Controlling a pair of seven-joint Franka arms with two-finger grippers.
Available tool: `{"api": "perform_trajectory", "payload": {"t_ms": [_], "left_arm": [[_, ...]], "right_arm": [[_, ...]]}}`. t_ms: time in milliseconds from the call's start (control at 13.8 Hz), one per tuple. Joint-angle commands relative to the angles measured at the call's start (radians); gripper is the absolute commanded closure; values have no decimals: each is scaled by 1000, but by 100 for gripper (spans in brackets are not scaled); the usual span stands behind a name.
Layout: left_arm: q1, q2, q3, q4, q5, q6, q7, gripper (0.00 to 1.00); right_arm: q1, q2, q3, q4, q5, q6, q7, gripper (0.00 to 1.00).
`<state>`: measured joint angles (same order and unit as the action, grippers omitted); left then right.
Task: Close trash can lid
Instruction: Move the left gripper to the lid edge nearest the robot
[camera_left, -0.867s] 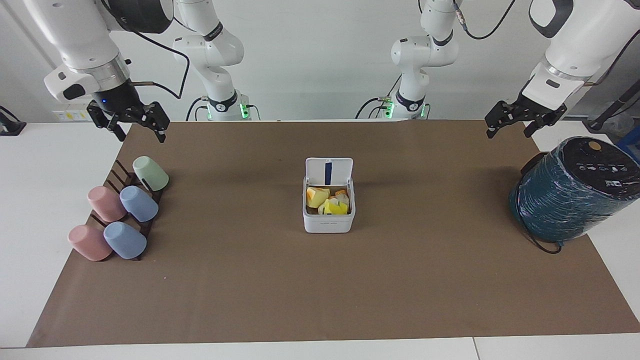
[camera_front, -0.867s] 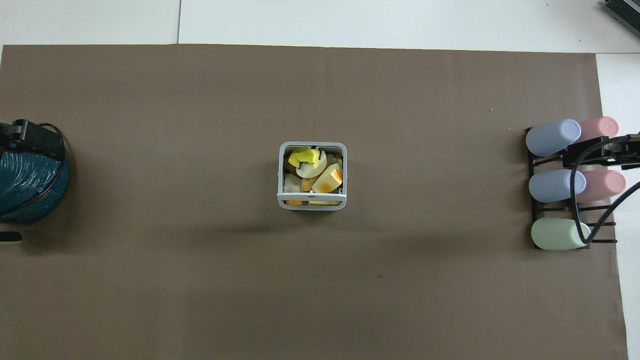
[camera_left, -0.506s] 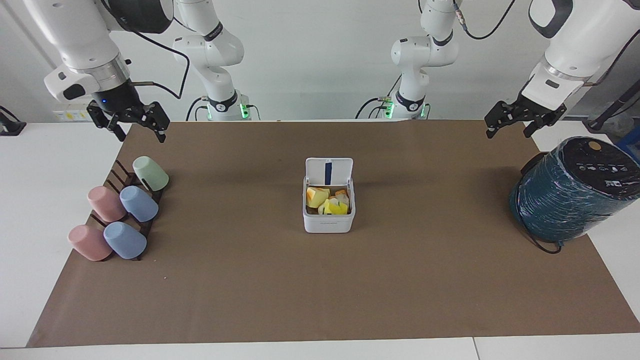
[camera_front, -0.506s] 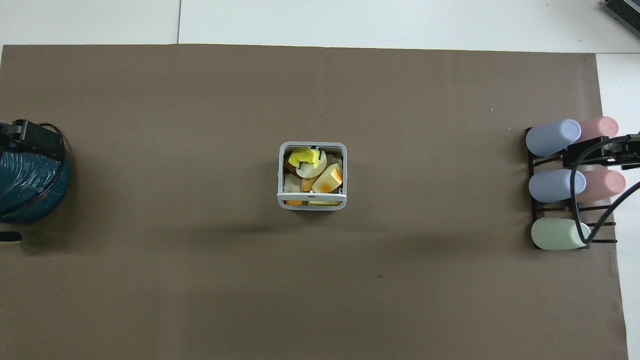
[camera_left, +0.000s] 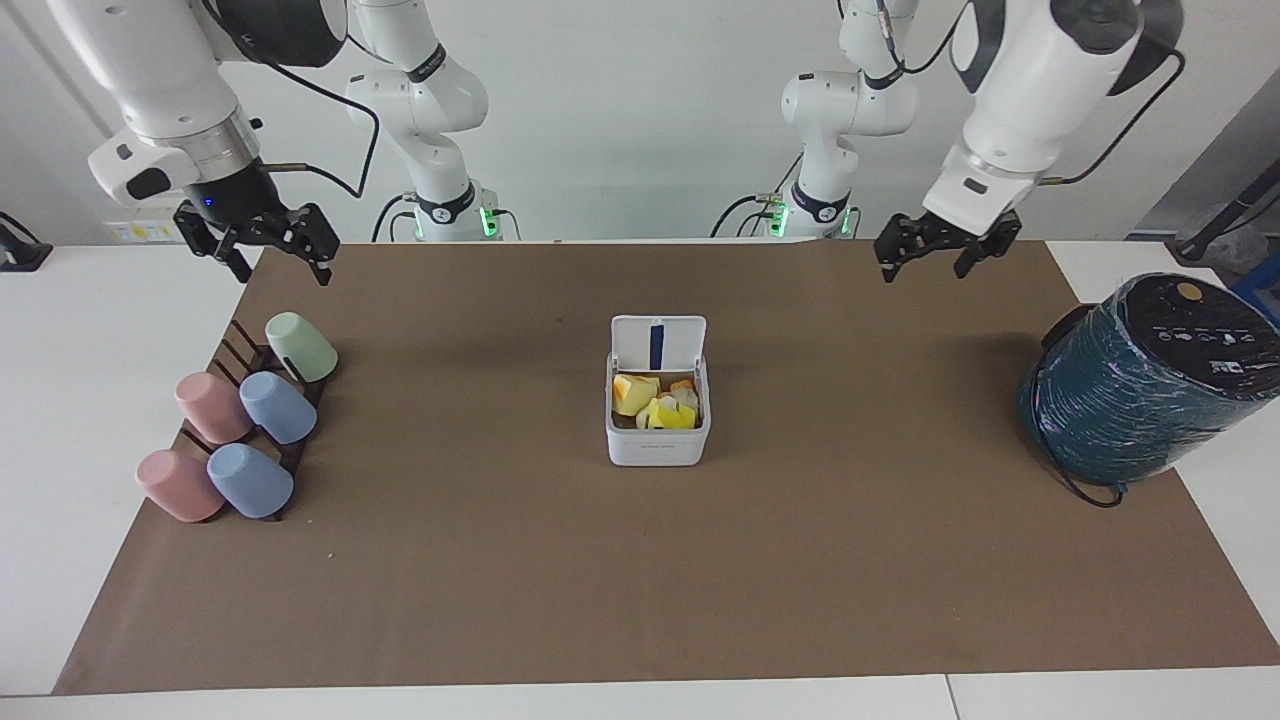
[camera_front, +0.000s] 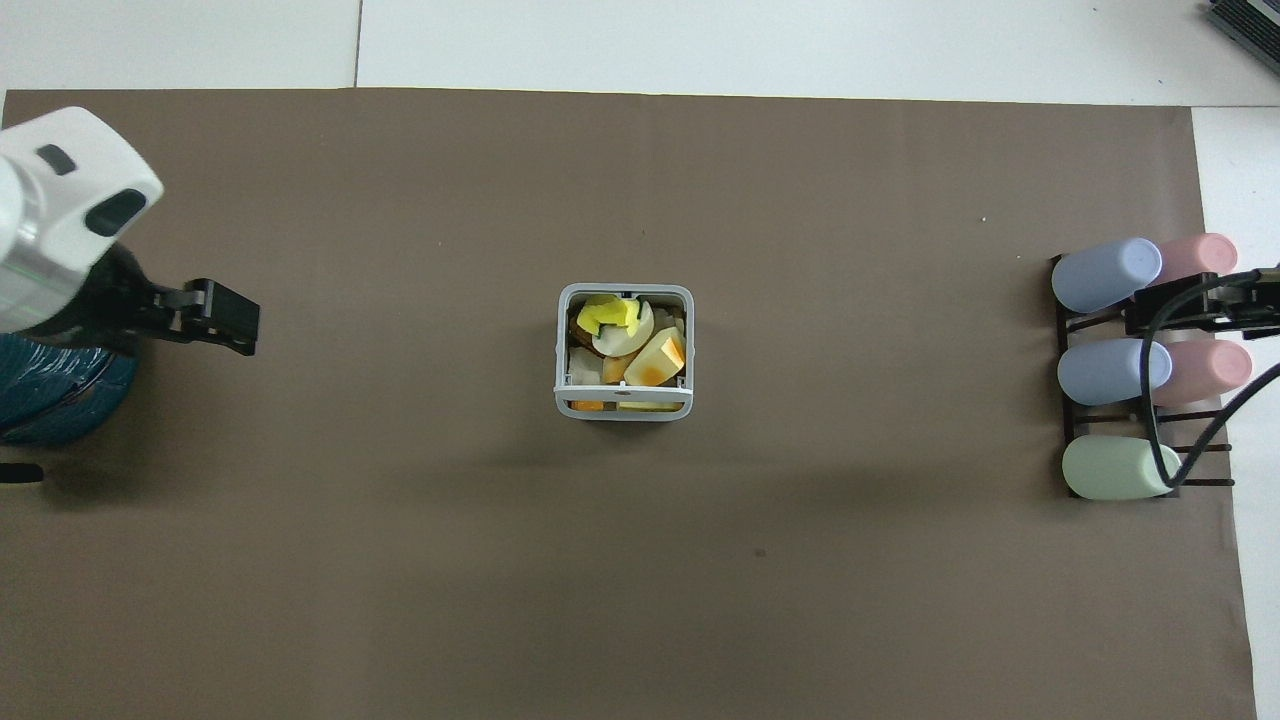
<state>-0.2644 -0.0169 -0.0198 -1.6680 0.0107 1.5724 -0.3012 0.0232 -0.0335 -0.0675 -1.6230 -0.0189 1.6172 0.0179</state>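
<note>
The trash can (camera_left: 657, 442) is a small white bin in the middle of the brown mat; it also shows in the overhead view (camera_front: 624, 292). It holds yellow and orange scraps. Its lid (camera_left: 658, 343) stands open and upright on the edge nearer to the robots, blue strip showing; from overhead the lid (camera_front: 624, 403) is seen edge-on. My left gripper (camera_left: 925, 264) is open and empty in the air over the mat, between the can and the left arm's end, apart from the can; it also shows overhead (camera_front: 240, 322). My right gripper (camera_left: 280, 264) is open, waiting over the cup rack's end.
A large dark teal wrapped cylinder (camera_left: 1150, 385) with a black top stands at the left arm's end of the table. A dark rack (camera_left: 235, 352) with several pastel cups lies at the right arm's end. The brown mat (camera_left: 640, 590) covers most of the table.
My left arm has swung in from over the teal cylinder toward the middle of the table. The right arm, the can and the lid have not moved.
</note>
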Motion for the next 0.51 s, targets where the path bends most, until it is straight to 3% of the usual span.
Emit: {"api": "perform_trajectory", "payload": {"t_ms": [0,145,361,434], "left_arm": [[-102,-126,12,-214,8,147,-197,0],[-157,-143,11,-252,-21,191,-274,20],[-225,-170,11,-330,-89,315,-381,60],[-255,-173,12,-360,-89,369,-436,67]], "right_arm": [[-2,-28,3,-35,-10,26,-23,0],[-2,-28,3,-35,-9,26,-24,0],[-2,-28,3,-35,-9,26,-24,0],[-2,-28,3,-35,-9,26,-24,0]]}}
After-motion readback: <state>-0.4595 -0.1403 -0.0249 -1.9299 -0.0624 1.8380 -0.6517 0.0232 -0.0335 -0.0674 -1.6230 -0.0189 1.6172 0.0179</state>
